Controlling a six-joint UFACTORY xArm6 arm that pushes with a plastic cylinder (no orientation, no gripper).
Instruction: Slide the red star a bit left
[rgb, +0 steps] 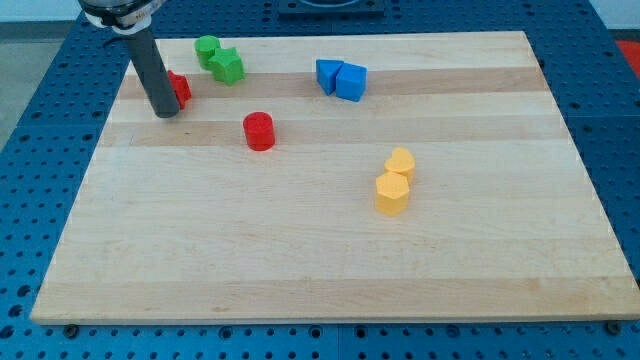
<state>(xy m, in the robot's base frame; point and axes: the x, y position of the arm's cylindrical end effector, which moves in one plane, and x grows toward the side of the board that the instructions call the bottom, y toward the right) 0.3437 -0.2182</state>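
Note:
The red star (180, 89) sits near the view's top left of the wooden board (300, 250), partly hidden behind my rod. My tip (165, 113) rests on the board, touching the star's left and lower side. A red cylinder (259, 131) stands to the right of the star and lower in the view, apart from it.
Two green blocks (219, 60) touch each other at the view's top, right of the star. Two blue blocks (342, 79) sit together at the top middle. Two yellow blocks (395, 182) sit together right of centre. The board's left edge is close to my tip.

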